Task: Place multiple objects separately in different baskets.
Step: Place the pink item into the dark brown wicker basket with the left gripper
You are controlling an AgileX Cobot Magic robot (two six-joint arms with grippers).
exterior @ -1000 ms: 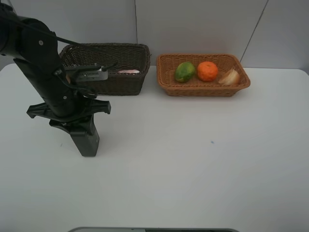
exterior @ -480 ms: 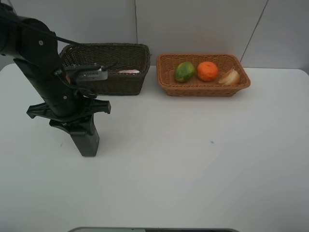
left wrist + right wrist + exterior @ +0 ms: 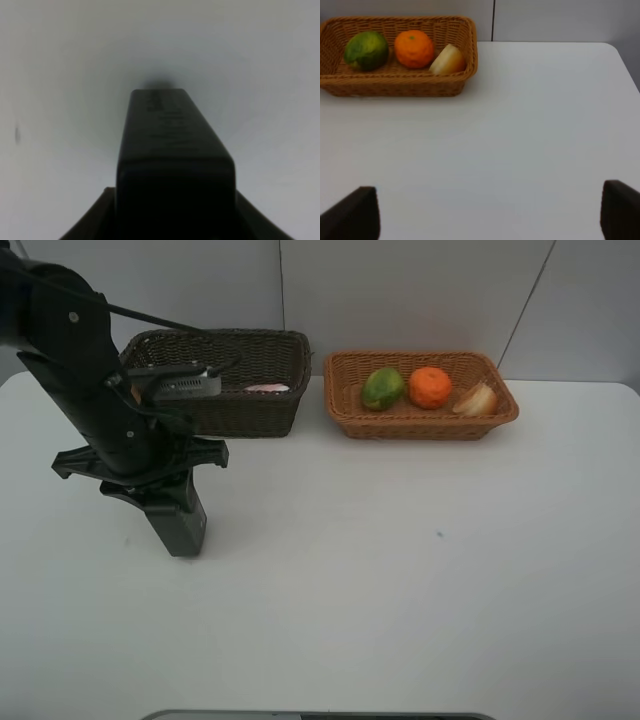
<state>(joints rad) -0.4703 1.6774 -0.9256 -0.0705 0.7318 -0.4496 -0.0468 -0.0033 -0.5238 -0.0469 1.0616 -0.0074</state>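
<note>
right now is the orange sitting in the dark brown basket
No, the orange lies in the light tan basket, beside the green fruit.

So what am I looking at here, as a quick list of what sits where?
Tan basket: green fruit, orange, pale yellowish fruit
Dark basket: something pink inside
Left gripper: shut on dark grey bottle, down near the white table
Right gripper: open, holding nothing

Matte black arm (image 3: 85, 390), grey wrist camera (image 3: 183, 388)
</note>
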